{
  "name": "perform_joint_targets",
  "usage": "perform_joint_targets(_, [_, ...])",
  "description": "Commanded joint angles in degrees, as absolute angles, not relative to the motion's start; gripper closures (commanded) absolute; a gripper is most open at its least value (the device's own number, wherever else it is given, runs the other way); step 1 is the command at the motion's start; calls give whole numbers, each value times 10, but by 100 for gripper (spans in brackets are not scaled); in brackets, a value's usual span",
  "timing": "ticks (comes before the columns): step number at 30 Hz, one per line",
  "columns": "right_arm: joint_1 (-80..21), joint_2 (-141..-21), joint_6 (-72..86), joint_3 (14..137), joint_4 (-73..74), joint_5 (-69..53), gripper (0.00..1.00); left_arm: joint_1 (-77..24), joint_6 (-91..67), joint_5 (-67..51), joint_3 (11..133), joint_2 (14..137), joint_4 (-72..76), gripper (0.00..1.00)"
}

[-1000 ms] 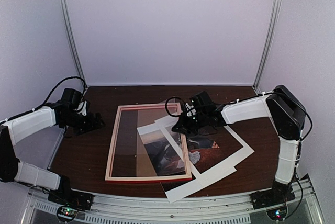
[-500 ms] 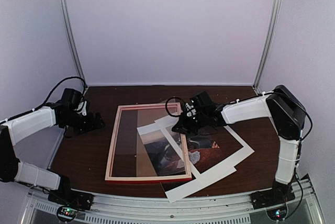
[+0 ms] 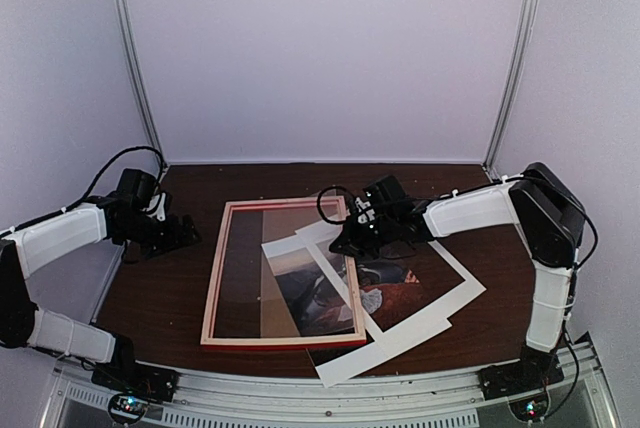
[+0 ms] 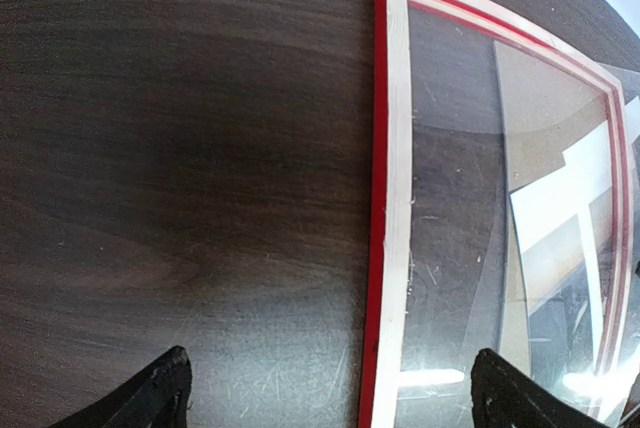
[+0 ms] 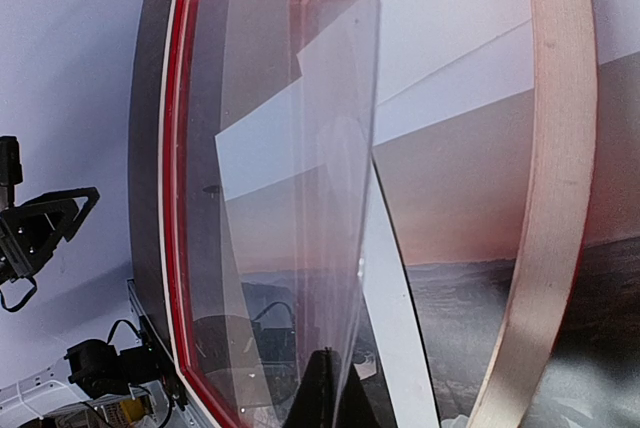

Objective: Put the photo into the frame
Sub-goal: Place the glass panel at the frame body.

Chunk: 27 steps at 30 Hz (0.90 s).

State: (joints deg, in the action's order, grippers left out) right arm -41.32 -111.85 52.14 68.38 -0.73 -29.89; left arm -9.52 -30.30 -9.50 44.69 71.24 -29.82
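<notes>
The frame (image 3: 214,278) lies pale wood side up at the table's centre-left, its outer edges red. The photo (image 3: 400,283) lies flat, partly under the frame's right rail, and reaches out to the right with its white margins. My right gripper (image 3: 348,240) is over the frame's right rail, shut on the edge of a clear sheet (image 5: 320,148) that stands tilted up inside the frame (image 5: 560,148), over the photo (image 5: 470,198). My left gripper (image 3: 188,233) is open and empty, just left of the frame. In the left wrist view its fingertips (image 4: 160,398) straddle the frame's left rail (image 4: 395,198).
The dark wood table (image 3: 160,288) ends at a metal rail (image 3: 350,398) in front. Pale walls with two metal posts (image 3: 135,68) close the back. A brown board (image 4: 540,98) shows inside the frame opening.
</notes>
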Motion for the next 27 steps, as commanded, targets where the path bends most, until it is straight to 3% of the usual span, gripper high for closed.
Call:
perform_joint_targets(1, [-409,-1103,512,680,-4,-284,100,-100,-300,-100,461,704,-281,2])
perform_joint_targets(27, [-422,-1106,486,704,-29,-305,100,-101,-300,-103,459,700,-282,2])
